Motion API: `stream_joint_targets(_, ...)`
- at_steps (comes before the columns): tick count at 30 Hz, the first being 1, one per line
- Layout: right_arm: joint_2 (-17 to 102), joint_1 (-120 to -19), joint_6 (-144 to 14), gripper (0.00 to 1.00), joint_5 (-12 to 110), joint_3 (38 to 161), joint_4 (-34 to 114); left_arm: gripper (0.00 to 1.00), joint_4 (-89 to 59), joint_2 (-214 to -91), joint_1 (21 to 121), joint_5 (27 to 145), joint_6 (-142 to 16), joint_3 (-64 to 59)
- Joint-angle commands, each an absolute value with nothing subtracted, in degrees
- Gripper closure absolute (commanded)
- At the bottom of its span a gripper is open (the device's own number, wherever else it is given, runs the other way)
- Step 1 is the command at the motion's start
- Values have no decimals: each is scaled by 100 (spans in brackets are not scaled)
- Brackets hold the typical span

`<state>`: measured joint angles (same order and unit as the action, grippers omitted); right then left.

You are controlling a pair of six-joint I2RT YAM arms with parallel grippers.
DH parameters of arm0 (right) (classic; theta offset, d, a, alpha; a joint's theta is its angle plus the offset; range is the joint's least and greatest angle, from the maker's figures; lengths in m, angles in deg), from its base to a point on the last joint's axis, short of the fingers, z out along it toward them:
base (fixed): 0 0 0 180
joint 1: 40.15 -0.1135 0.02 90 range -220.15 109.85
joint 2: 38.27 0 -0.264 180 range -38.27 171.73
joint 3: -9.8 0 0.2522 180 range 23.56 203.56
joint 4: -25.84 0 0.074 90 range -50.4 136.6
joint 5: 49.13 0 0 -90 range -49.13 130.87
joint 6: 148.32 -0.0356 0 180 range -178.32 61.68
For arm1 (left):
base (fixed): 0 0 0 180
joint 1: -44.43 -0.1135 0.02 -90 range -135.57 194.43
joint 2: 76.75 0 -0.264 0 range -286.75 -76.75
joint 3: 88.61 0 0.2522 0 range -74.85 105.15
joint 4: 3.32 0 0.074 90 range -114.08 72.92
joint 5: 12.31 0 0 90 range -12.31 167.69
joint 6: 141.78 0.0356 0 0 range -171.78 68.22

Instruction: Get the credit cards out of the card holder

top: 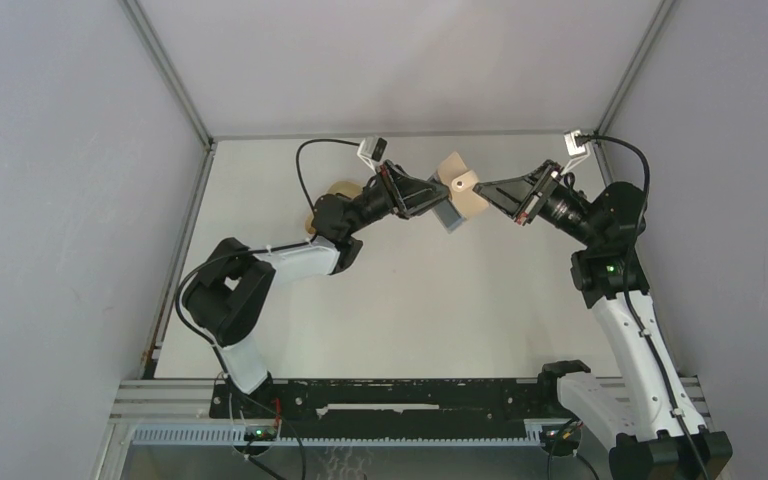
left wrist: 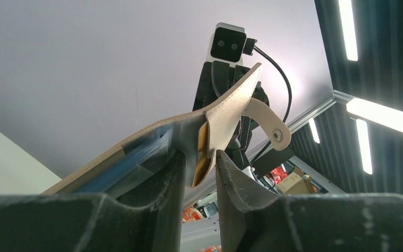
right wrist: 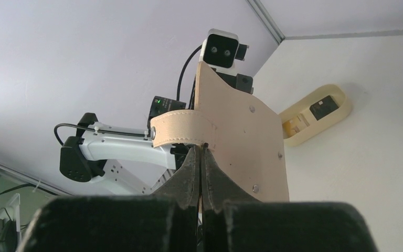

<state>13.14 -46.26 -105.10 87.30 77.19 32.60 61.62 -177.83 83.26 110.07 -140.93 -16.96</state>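
The tan card holder (top: 460,185) hangs in the air between my two grippers, opened out. My left gripper (top: 440,202) is partly open around its lower part; in the left wrist view (left wrist: 197,155) a fold of the holder (left wrist: 225,113) sits between the fingers. The light blue credit cards (left wrist: 141,152) lie in the holder's pocket, left of those fingers, and show as a grey-blue edge from above (top: 447,217). My right gripper (top: 482,190) is shut on the holder's other flap (right wrist: 241,131), just below the snap strap (right wrist: 181,128), fingertips pressed together (right wrist: 202,148).
An oval tan tray (right wrist: 317,113) with small items inside sits on the white table at the back left, partly hidden behind the left arm in the top view (top: 332,192). Grey walls enclose the table on three sides.
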Motion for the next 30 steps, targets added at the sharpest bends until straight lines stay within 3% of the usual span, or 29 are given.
stream_joint_targets(1, 1270, -4610, -10490, 100, 8745, 7604, 3171, 69, 6501, -17525, 8360, 11305, -14251, -1322)
stream_joint_targets(14, 1303, -4515, -10435, 100, 8641, 7466, 3201, 70, 6508, -17335, 8446, 11693, -14237, -1152)
stream_joint_targets(16, 1314, -4485, -10477, 100, 8640, 7403, 3152, 78, 6511, -17266, 8455, 11795, -14162, -1177)
stream_joint_targets(18, 1335, -4450, -10519, 100, 8653, 7357, 3090, 93, 6511, -17225, 8475, 11881, -14107, -1183)
stream_joint_targets(20, 1356, -4422, -10570, 100, 8672, 7309, 3014, 99, 6512, -17189, 8487, 11936, -14068, -1183)
stream_joint_targets(30, 1378, -4406, -10622, 100, 8708, 7295, 2930, 100, 6515, -17243, 8504, 11865, -14025, -978)
